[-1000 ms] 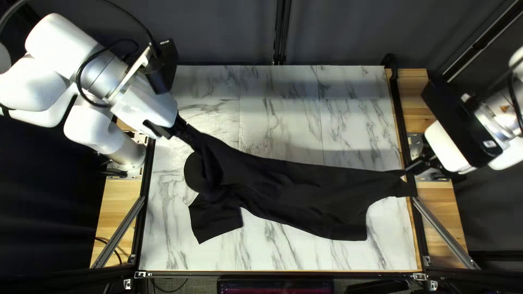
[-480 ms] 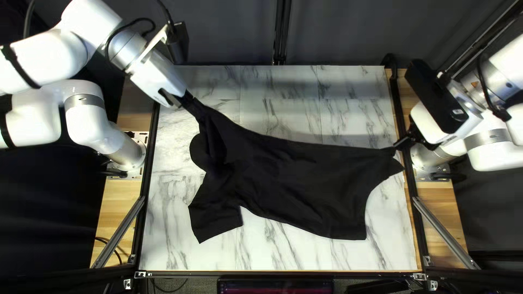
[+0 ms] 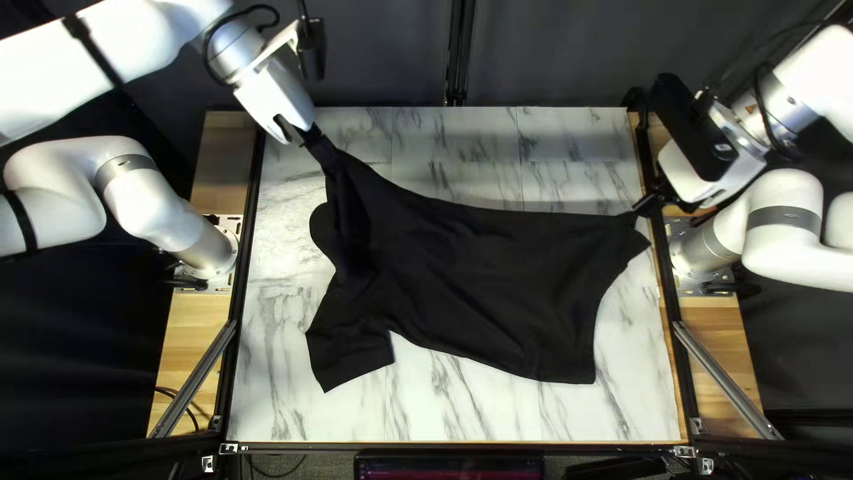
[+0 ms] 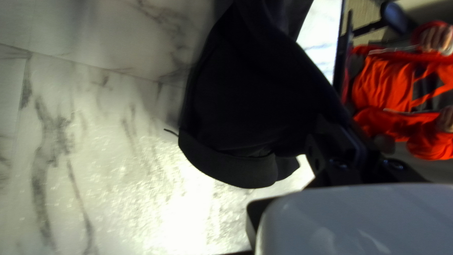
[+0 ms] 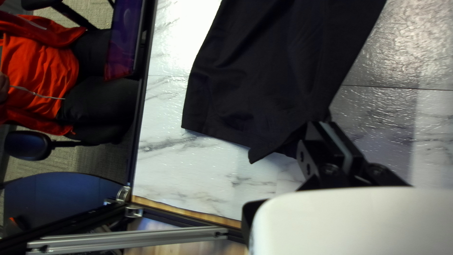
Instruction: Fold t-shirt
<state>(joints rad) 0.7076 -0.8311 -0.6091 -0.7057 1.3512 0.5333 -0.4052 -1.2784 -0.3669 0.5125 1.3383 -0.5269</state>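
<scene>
The black T-shirt (image 3: 480, 284) spans the marble-patterned bench (image 3: 453, 169), with one short sleeve (image 3: 351, 351) lying toward the near edge. The left hand (image 3: 313, 138) is clamped on the shirt's far-left end; the right hand (image 3: 641, 206) is clamped on the cloth near a hem corner, at the bench's right edge.

The t-shirt (image 3: 480, 284) lies across the table (image 3: 462, 422), one sleeve (image 3: 351, 356) toward the near left corner. The left gripper (image 3: 310, 136) is at its far left end, the right gripper (image 3: 641, 210) at its far right corner, by the table's right edge. A curtain (image 3: 373, 53) hangs behind the far edge. A person (image 5: 40, 71) is beyond the near edge.
</scene>
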